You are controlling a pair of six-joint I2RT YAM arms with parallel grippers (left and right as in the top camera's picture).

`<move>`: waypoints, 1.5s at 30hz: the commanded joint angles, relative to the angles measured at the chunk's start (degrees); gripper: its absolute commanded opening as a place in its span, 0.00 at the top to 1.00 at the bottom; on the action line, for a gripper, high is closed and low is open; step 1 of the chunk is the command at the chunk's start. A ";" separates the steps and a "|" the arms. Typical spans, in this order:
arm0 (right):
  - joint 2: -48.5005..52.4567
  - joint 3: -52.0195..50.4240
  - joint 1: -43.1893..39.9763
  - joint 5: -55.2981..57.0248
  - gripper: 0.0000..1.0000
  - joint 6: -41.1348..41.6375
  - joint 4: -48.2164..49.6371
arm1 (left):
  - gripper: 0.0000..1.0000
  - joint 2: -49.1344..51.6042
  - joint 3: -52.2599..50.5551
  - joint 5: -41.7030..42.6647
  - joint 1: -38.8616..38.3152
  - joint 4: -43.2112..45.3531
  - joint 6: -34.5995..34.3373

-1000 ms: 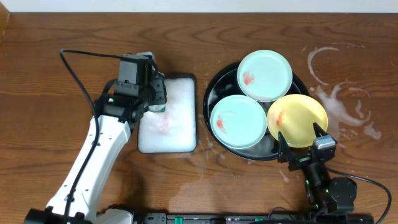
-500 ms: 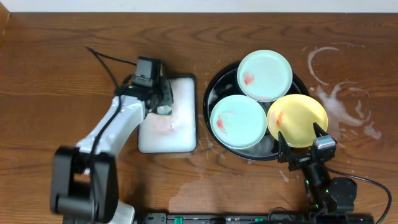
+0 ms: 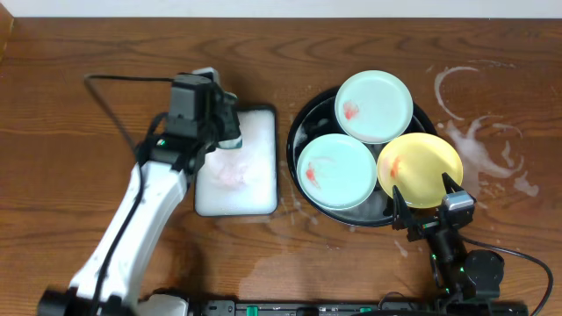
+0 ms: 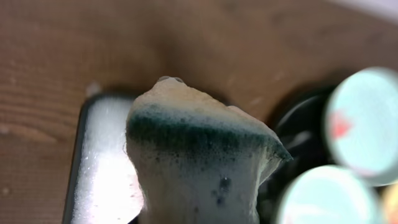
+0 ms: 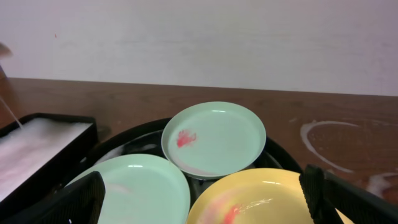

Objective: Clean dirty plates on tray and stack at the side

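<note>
Three plates lie in the black tray (image 3: 297,132): a mint plate (image 3: 374,105) at the back, a mint plate (image 3: 336,170) at front left, and a yellow plate (image 3: 420,170) at front right. Each bears a red smear. My left gripper (image 3: 226,136) is over the top left corner of the white tray and is shut on a foamy sponge (image 4: 199,155) with a green layer. My right gripper (image 3: 428,204) is open and empty at the black tray's front rim, its fingers straddling the yellow plate's (image 5: 273,199) near edge.
A white rectangular tray (image 3: 237,171) full of foam sits left of the black tray. The tabletop to the right (image 3: 483,132) is marked with whitish soapy rings. Wet streaks lie in front of the trays (image 3: 281,237).
The left arm swung its elbow out and back while its gripper, holding the sponge, stayed over the white tray's upper left. The right arm and plates have not moved.
</note>
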 commanded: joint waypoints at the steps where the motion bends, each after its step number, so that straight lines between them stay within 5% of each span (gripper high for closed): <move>1: -0.31 -0.07 -0.39 -0.28 0.01 0.76 -0.28 | 0.92 -1.16 0.72 0.96 1.14 -0.22 -8.98; 6: -0.31 -0.07 -0.39 -0.28 0.01 0.76 -0.28 | 0.92 2.38 0.17 1.09 3.91 -1.51 -20.44; 15: -0.31 -0.07 -0.39 -0.28 0.01 0.76 -0.28 | 0.92 15.58 0.20 24.79 9.70 -1.03 -20.65; 23: -0.31 -0.07 -0.39 -0.28 0.01 0.76 -0.28 | 0.93 15.82 0.20 33.66 9.73 -2.16 -23.76; 32: -0.31 -0.07 -0.39 -0.28 0.01 0.76 -0.28 | 0.93 15.82 0.20 34.40 9.75 -4.09 -32.11; 45: -0.31 -0.07 -0.39 -0.28 0.01 0.76 -0.28 | 0.93 15.82 0.20 35.21 13.09 -8.96 -59.14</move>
